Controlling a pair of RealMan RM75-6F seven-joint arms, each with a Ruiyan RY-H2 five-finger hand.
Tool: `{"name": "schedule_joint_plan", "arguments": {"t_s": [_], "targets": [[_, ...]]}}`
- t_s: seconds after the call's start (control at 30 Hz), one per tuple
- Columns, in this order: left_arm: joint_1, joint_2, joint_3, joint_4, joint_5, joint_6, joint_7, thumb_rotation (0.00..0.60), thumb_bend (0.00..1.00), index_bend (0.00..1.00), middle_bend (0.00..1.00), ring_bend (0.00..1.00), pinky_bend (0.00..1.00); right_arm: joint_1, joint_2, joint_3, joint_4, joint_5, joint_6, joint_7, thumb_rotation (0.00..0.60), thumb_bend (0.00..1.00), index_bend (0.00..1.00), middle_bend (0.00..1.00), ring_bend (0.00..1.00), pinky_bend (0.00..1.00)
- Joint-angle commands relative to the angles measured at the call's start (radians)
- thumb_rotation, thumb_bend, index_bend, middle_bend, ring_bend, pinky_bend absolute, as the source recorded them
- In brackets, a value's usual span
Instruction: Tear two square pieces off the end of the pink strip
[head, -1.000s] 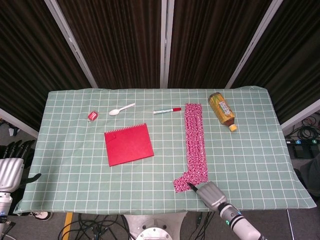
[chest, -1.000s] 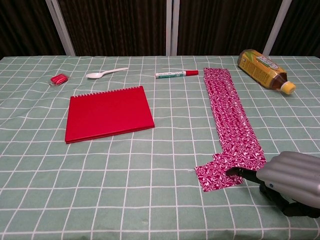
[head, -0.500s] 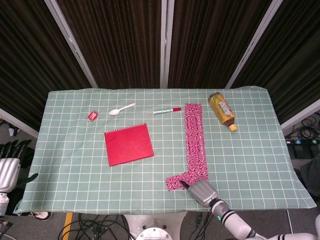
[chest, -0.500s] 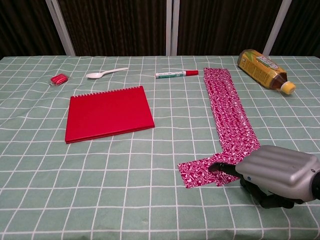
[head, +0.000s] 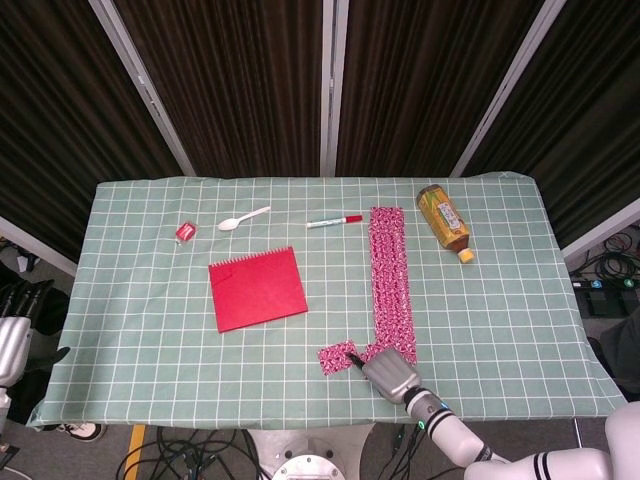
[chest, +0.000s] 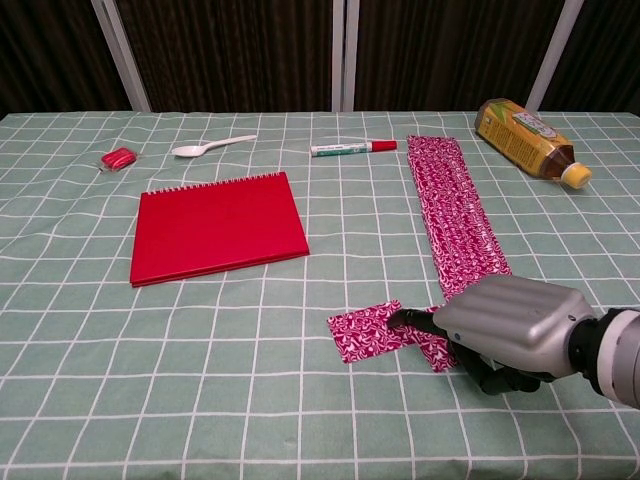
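A table draped in a green cloth with a white grid stands before dark pleated curtains, a patterned pink strip lying flat along it, from whose near end the silver right hand slides a loose piece, while the left hand hangs off-table, its grasp unclear.

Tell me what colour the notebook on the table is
Red: the spiral-bound notebook has a plain red cover, clearest in the chest view.

Notebook left of strip, marker behind, bottle far right.
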Motion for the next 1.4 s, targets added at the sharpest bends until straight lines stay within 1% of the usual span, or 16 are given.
{"name": "schedule_joint_plan", "arguments": {"t_s": [0.03, 0.17, 0.3, 0.47, 0.6, 0.7, 0.97, 1.13, 1.4], "targets": [[0.0, 0.0, 0.0, 0.001, 0.0, -0.001, -0.001, 0.6, 0.06, 0.08, 0.11, 0.03, 0.07, 0.007, 0.002, 0.001, -0.009, 0.005, 0.01, 0.006, 0.6, 1.0, 0.06, 0.94, 0.84, 0.71], [-0.001, 0.0, 0.0, 0.0, 0.002, -0.002, 0.001, 0.6, 0.06, 0.08, 0.11, 0.03, 0.07, 0.012, 0.018, -0.009, -0.023, 0.004, 0.024, 0.014, 0.6, 1.0, 0.06, 0.94, 0.84, 0.71], [0.001, -0.001, 0.0, -0.001, 0.004, 0.001, 0.003, 0.6, 0.06, 0.08, 0.11, 0.03, 0.07, 0.006, 0.052, -0.03, -0.05, -0.013, 0.044, 0.03, 0.6, 1.0, 0.06, 0.94, 0.84, 0.71], [0.0, -0.004, 0.001, -0.001, 0.002, -0.004, 0.009, 0.6, 0.06, 0.08, 0.11, 0.03, 0.07, -0.021, 0.113, -0.077, -0.086, -0.062, 0.083, 0.053, 0.6, 1.0, 0.06, 0.94, 0.84, 0.71], [-0.005, -0.008, 0.002, -0.002, 0.003, -0.011, 0.018, 0.6, 0.06, 0.08, 0.11, 0.03, 0.07, -0.042, 0.153, -0.116, -0.102, -0.092, 0.092, 0.079, 0.6, 1.0, 0.06, 0.94, 0.84, 0.71], [-0.008, -0.012, 0.002, -0.004, 0.005, -0.014, 0.026, 0.6, 0.06, 0.08, 0.11, 0.03, 0.07, -0.049, 0.164, -0.129, -0.101, -0.105, 0.085, 0.099, 0.6, 1.0, 0.06, 0.94, 0.84, 0.71], [-0.009, -0.012, 0.001, -0.008, 0.004, -0.014, 0.036, 0.6, 0.06, 0.08, 0.11, 0.03, 0.07, -0.047, 0.149, -0.123, -0.071, -0.112, 0.059, 0.123, 0.6, 1.0, 0.06, 0.94, 0.84, 0.71], [-0.008, -0.01, 0.002, -0.005, 0.0, -0.017, 0.03, 0.6, 0.06, 0.08, 0.11, 0.03, 0.07, -0.038, 0.135, -0.114, -0.052, -0.086, 0.048, 0.114, 0.6, 1.0, 0.06, 0.94, 0.84, 0.71], [-0.008, -0.012, 0.003, 0.003, -0.001, -0.02, 0.024, 0.6, 0.06, 0.08, 0.11, 0.03, 0.07, -0.027, 0.136, -0.117, -0.048, -0.046, 0.042, 0.095, 0.6, 1.0, 0.06, 0.94, 0.84, 0.71]]}}
